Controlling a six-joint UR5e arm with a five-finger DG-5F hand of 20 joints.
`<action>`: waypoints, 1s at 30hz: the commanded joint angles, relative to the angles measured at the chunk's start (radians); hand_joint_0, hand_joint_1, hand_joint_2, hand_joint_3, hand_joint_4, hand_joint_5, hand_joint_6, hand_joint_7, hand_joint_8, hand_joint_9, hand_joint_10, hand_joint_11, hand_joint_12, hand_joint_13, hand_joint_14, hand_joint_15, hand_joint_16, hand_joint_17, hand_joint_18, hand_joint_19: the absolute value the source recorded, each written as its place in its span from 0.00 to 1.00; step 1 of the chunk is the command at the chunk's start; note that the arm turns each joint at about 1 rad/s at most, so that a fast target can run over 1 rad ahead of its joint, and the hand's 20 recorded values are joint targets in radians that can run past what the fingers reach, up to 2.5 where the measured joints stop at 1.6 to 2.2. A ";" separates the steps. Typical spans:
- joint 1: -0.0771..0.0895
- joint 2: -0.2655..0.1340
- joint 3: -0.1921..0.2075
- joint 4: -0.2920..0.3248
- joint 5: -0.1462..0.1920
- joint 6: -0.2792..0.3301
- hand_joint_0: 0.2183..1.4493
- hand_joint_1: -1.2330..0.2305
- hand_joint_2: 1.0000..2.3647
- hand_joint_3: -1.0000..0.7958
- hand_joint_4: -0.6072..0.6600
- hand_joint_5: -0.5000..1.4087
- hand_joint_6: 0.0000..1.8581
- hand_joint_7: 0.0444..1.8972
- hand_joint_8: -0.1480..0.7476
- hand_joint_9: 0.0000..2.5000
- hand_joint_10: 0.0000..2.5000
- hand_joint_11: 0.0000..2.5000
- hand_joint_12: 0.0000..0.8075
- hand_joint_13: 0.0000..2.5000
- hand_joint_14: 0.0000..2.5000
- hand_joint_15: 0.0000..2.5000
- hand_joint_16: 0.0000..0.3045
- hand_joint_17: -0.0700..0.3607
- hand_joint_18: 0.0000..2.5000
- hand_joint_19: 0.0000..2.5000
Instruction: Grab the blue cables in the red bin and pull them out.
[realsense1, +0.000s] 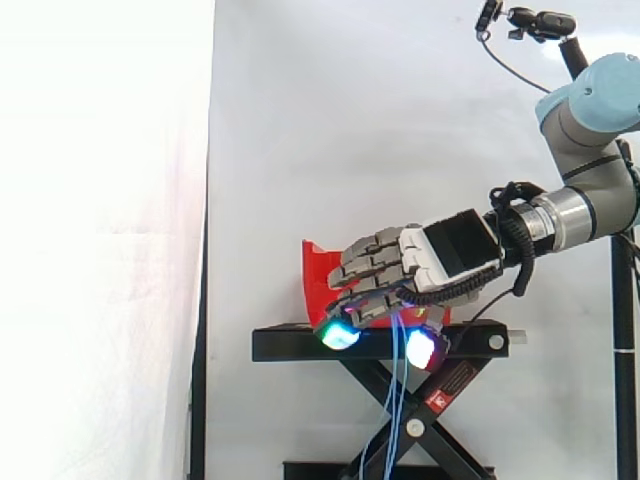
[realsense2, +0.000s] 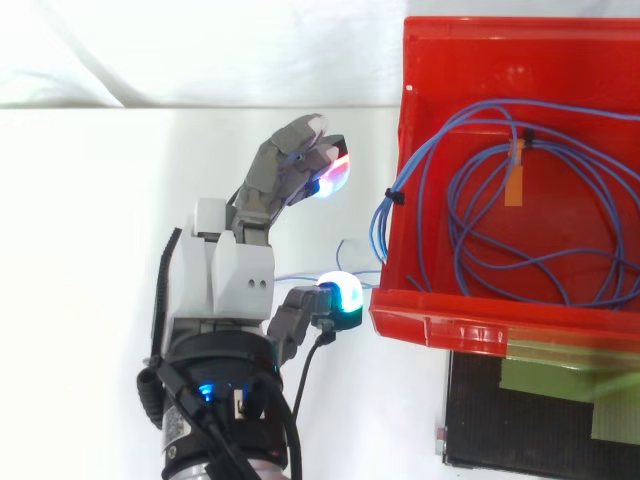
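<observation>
The red bin (realsense2: 440, 325) stands on the black stand (realsense1: 290, 345). Thin blue cables (realsense2: 383, 220) lie coiled inside it, and a bundle runs over its left wall. From there the strands hang down in front of the stand (realsense1: 397, 400) towards the floor. My hand (realsense2: 235, 275) is outside the bin, close to that left wall, and in the side view (realsense1: 450, 250) it is in front of the bin. Its fingers are half curled, with a wide gap to the thumb. The hanging strands pass through that gap, and I see nothing pinched.
A white surface and a white curtain lie left of the bin. The stand is a black scissor lift (realsense1: 400, 420). Its top (realsense2: 500, 430) carries a strip of green tape (realsense2: 560, 385) at the bin's near side.
</observation>
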 joint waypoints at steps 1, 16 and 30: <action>-0.001 0.000 0.000 -0.003 0.000 -0.025 0.48 0.31 0.00 0.00 0.66 0.55 0.01 0.18 0.44 0.26 0.00 0.12 0.39 0.20 0.01 0.14 0.13 0.38 0.14 0.20; -0.004 0.000 0.000 -0.002 0.000 -0.034 0.47 0.31 0.00 0.00 0.66 0.55 0.01 0.18 0.44 0.26 0.01 0.12 0.39 0.20 0.01 0.14 0.14 0.38 0.14 0.20; -0.009 0.000 0.003 0.009 -0.002 -0.064 0.48 0.31 0.00 0.00 0.67 0.55 0.01 0.18 0.44 0.26 0.01 0.12 0.39 0.20 0.01 0.14 0.14 0.38 0.14 0.20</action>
